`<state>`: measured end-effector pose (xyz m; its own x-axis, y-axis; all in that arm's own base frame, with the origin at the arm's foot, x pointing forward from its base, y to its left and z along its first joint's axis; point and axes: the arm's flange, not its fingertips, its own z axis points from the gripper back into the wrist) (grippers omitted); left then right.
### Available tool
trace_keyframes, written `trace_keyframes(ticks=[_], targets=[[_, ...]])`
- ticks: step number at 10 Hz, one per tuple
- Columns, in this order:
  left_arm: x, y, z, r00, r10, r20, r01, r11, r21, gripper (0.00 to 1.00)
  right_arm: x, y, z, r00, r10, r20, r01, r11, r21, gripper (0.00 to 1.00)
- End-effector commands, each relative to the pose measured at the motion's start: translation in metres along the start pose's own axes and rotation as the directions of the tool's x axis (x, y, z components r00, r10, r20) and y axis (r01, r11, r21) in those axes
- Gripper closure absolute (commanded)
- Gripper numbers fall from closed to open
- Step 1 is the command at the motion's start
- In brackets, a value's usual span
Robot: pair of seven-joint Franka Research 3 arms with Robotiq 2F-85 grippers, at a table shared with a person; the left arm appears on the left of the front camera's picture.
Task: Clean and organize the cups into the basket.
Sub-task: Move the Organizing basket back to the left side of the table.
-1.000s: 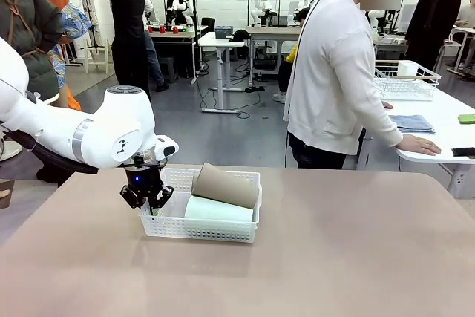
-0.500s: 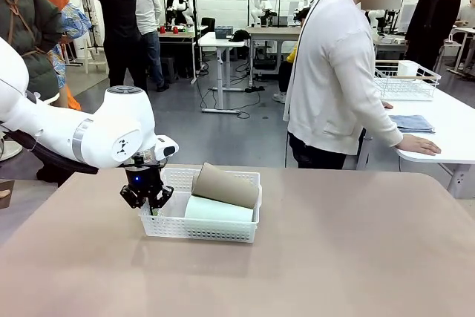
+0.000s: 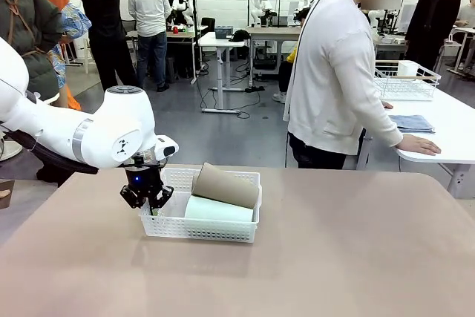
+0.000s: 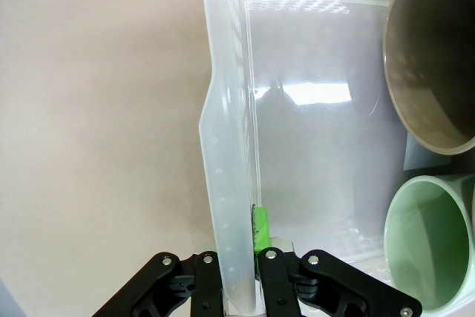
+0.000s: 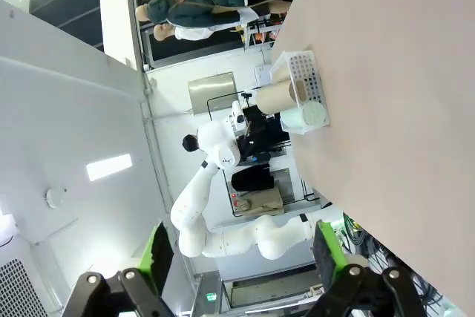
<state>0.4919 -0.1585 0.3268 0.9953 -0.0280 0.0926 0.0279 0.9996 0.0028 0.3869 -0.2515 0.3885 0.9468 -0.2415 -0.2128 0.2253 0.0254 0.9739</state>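
Tabletop (image 3: pixel 356 257), tan and bare across most of its width, carries the white basket (image 3: pixel 204 228) near its left-centre, and the person (image 3: pixel 338 72) in a white top stands beyond the far edge, turned toward a neighbouring white table where a wire basket (image 3: pixel 404 79) and a folded blue cloth (image 3: pixel 412 122) lie. Next in size, the left arm's white wrist housing hangs just above the left gripper (image 3: pixel 151 202), which is clamped on the basket's left short wall; the left wrist view shows that wall (image 4: pixel 230 183) pinched between the two black fingers, one green pad (image 4: pixel 260 229) pressed against its inner face. Inside the basket, to the gripper's far side, lie two cups on their sides: the tan cup (image 3: pixel 225 185) resting on top, tilted, and the mint green cup (image 3: pixel 219 211) beneath it along the near wall, both with open mouths facing the gripper. The right gripper (image 5: pixel 245 257) is well apart from the basket, its jaws spread wide with nothing between them.
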Motion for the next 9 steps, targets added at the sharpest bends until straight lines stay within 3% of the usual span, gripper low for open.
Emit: trace_keyframes(ticks=[1, 5, 6, 7, 9], targets=[[-0.001, 0.0, -0.001, 1.0, -0.002, -0.002, 0.002, 1.0, 0.002, 1.0, 0.001, -0.002, -0.002, 1.0, 0.0, 0.015, 0.0, 1.0, 0.014, 0.0], [-0.001, 0.0, -0.001, 1.0, -0.002, -0.002, 0.002, 1.0, 0.002, 1.0, 0.001, -0.002, -0.002, 1.0, 0.0, 0.015, 0.0, 1.0, 0.014, 0.0], [0.0, 0.0, 0.0, 1.0, 0.0, 0.0, 0.0, 1.0, 0.0, 0.94, 0.001, -0.002, -0.002, 1.0, 0.0, 0.015, 0.0, 1.0, 0.014, 0.0], [-0.002, 0.034, 0.005, 0.999, -0.029, -0.016, 0.029, 0.999, -0.031, 0.94, 0.001, -0.002, -0.002, 1.0, 0.0, 0.015, 0.0, 1.0, 0.014, 0.0], [-0.013, 0.089, 0.021, 0.999, -0.013, 0.045, 0.012, 0.999, 0.031, 0.94, 0.001, -0.002, -0.002, 1.0, 0.0, 0.015, 0.0, 1.0, 0.014, 0.0]])
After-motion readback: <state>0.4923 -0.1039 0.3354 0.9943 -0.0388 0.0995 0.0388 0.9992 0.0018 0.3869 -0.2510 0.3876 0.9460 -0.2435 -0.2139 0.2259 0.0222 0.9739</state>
